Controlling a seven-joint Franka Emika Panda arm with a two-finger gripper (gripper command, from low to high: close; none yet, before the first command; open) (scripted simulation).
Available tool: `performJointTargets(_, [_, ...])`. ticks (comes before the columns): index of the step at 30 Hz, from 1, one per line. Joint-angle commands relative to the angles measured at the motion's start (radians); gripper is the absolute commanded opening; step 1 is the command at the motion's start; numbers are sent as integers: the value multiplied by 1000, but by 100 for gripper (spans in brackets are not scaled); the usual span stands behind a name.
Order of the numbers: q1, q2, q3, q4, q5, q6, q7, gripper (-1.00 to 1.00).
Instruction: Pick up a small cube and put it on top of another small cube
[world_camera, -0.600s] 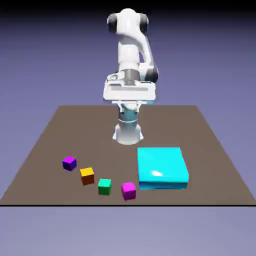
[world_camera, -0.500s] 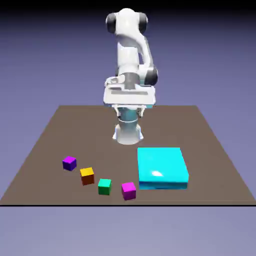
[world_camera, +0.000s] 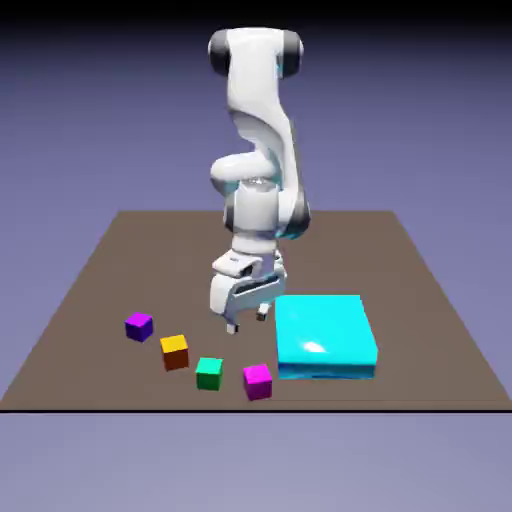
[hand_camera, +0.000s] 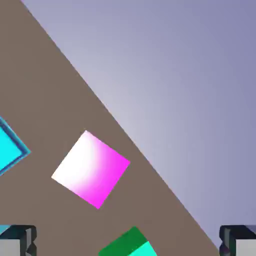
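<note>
Exterior view: the near part of the robot's base is hidden behind the arm and hand; the gripper (world_camera: 248, 320) hangs over the table (world_camera: 400, 260), its two fingertips small and hard to make out in detail, yet clearly parted. Jaws wide open, with nothing between them and neither tip touching a cube. Small green cube (world_camera: 209, 374) upright on the table near its near edge, between the orange cube (world_camera: 175, 352) at left, slightly farther back, and the magenta cube (world_camera: 257, 382) at right; the three stand apart. Purple cube (world_camera: 139, 327) farthest left and farthest back of the four. Large cyan block (world_camera: 324, 335) to the right of the gripper, fully in sight. Hand view: the green cube is cut off by the bottom edge, only part of two faces showing; of the cyan block just one corner enters at the left edge. The magenta cube shows whole, its top washed out to white on one side. Grey fingertips in the two bottom corners, partly cropped, set wide apart with no object held. Orange and purple cubes out of this view.
</note>
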Motion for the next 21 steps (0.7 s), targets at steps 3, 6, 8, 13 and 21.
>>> performJointTargets(3, [75, 109, -84, 41, -38, -41, -130, 0])
performJointTargets(6, [149, 217, -168, 82, -76, -82, -259, 0])
performJointTargets(8, [174, 253, -196, 96, -89, -96, -302, 0])
performJointTargets(13, [43, 434, -86, 129, -27, 59, -327, 0])
performJointTargets(21, [163, 268, -187, 99, -84, -83, -304, -100])
